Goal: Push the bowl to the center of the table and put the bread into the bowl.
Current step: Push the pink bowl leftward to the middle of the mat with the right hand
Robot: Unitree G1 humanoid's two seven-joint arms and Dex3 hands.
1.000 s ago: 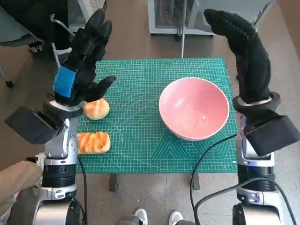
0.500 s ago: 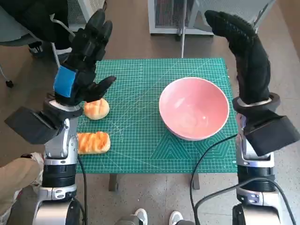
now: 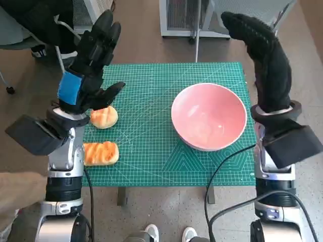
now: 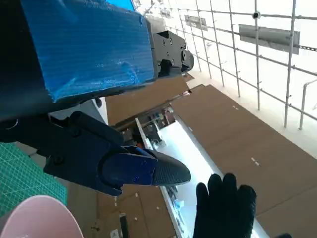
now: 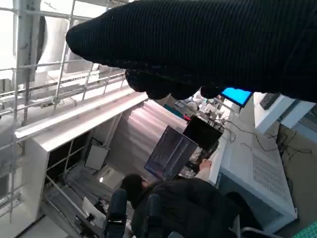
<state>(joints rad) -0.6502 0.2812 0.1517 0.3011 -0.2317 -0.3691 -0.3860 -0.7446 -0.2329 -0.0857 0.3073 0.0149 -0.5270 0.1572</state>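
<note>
A pink bowl (image 3: 209, 116) stands on the right half of the green cutting mat (image 3: 151, 146), empty. Its rim also shows in the left wrist view as a pink bowl (image 4: 39, 218). A round bread roll (image 3: 104, 117) lies at the mat's left edge, and a flatter toasted bread (image 3: 100, 153) lies just nearer to me. My left hand (image 3: 90, 63) is raised above the round roll, fingers spread upward, holding nothing. My right hand (image 3: 263, 55) is raised upright beyond the bowl's right side, fingers extended and empty; the left wrist view shows this right hand (image 4: 225, 208) too.
The mat covers the small table, whose front edge (image 3: 166, 185) is near me. A white cabinet base (image 3: 202, 17) stands on the floor behind the table. A person in dark clothing (image 3: 35, 20) sits at the back left, and shoes (image 3: 169, 233) show below the table.
Both hands and the things on the table stay as they were. A tan object at the bottom left still shows.
</note>
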